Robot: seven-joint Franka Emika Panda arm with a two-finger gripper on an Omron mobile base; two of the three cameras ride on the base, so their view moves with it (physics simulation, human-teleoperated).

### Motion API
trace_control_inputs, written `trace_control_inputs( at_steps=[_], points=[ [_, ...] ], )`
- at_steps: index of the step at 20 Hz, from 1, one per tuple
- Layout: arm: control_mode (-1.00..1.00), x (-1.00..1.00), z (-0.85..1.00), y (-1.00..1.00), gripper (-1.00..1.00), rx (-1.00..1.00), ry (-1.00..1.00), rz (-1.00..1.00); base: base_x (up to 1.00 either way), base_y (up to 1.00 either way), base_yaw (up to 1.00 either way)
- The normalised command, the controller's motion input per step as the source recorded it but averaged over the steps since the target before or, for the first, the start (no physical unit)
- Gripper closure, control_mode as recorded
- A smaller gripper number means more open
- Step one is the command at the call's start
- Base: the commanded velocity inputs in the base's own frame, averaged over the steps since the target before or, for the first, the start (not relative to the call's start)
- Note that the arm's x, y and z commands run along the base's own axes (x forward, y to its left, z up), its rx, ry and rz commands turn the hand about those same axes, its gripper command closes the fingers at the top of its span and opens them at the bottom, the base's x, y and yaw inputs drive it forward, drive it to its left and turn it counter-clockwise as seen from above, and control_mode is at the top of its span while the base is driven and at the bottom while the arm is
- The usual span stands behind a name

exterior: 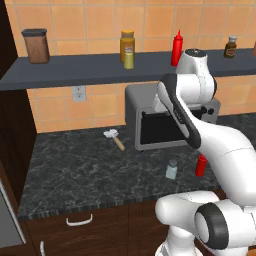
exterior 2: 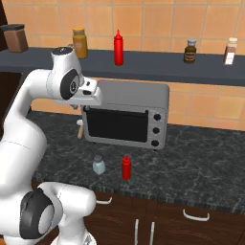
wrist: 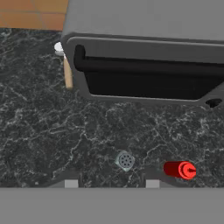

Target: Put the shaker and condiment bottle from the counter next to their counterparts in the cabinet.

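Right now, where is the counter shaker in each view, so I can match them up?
Left base view: shaker lower centre-right, on the counter in front of the toaster oven.
Right base view: left of centre, left of the red bottle.
Hand view: bottom centre, seen from above.
Shared landmark: the toaster oven.

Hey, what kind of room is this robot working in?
A kitchen, rendered in simulation: a toaster oven sits on a dark marble counter, with condiment jars along a wall shelf against orange tile.

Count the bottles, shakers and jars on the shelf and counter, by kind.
Red squeeze bottles: 2, shelf, counter
Shakers: 2, yellow-green, pale blue
Brown bottles: 1
Jars and canisters: 3
Total: 8
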Motion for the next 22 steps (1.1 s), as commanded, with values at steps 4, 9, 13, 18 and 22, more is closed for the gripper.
trace_control_inputs(
  at_steps=[4, 9, 13, 18, 22],
  points=[
    [-1.0, -0.28, -0.01, -0.07, -1.0, 0.02, -0.08, -0.02, 0.0, 0.0, 0.0],
    [-1.0, -0.29, -0.1, -0.31, -1.0, 0.01, -0.09, -0.01, 0.0, 0.0, 0.0],
    [-1.0, -0.6, -0.14, -0.61, -1.0, 0.03, -0.24, 0.0, 0.0, 0.0, 0.0],
    [-1.0, -0.37, -0.24, -0.73, -1.0, 0.1, -0.03, 0.05, 0.0, 0.0, 0.0],
    [-1.0, -0.21, -0.24, -0.69, -1.0, 0.14, 0.01, 0.15, 0.0, 0.0, 0.0]
  ],
)
